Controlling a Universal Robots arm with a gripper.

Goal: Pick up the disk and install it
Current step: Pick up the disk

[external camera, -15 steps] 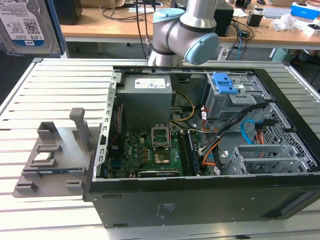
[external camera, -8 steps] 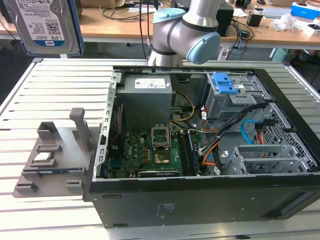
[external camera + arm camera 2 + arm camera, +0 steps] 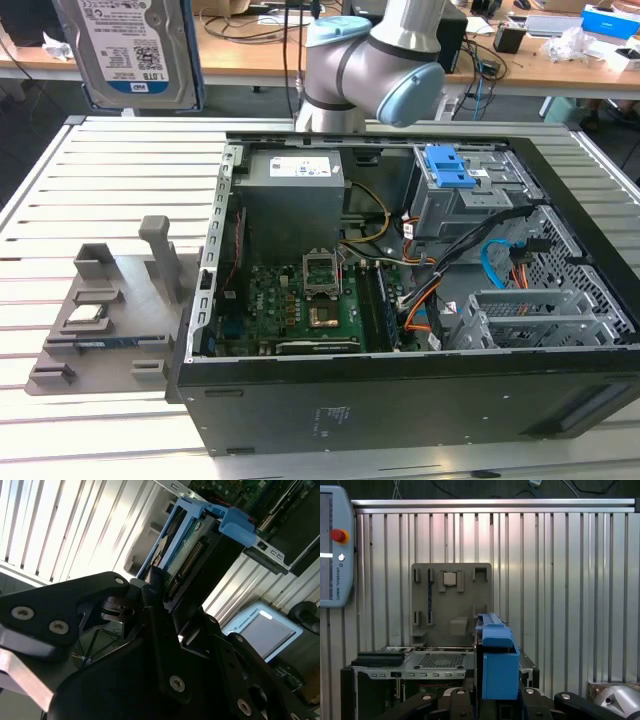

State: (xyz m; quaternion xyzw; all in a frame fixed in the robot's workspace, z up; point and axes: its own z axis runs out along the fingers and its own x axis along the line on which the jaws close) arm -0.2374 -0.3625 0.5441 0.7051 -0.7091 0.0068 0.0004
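The disk (image 3: 128, 50) is a silver hard drive with a white-and-blue label in a blue carrier bracket. It hangs upright at the top of the exterior view's left, above the slatted table and away from the open computer case (image 3: 400, 405). In the second wrist view my gripper (image 3: 165, 600) is shut on the disk (image 3: 187, 550), black fingers (image 3: 155, 587) clamping its lower end. The first wrist view shows the disk (image 3: 497, 672) edge-on, rising from between the gripper's black fingers (image 3: 457, 700).
Inside the case, a drive cage with a blue latch (image 3: 447, 168) sits at the back right, with cables and the motherboard (image 3: 320, 300) beside it. A grey fixture plate (image 3: 110, 310) holding a small square chip (image 3: 85, 316) lies left of the case. A teach pendant (image 3: 332, 545) lies on the table.
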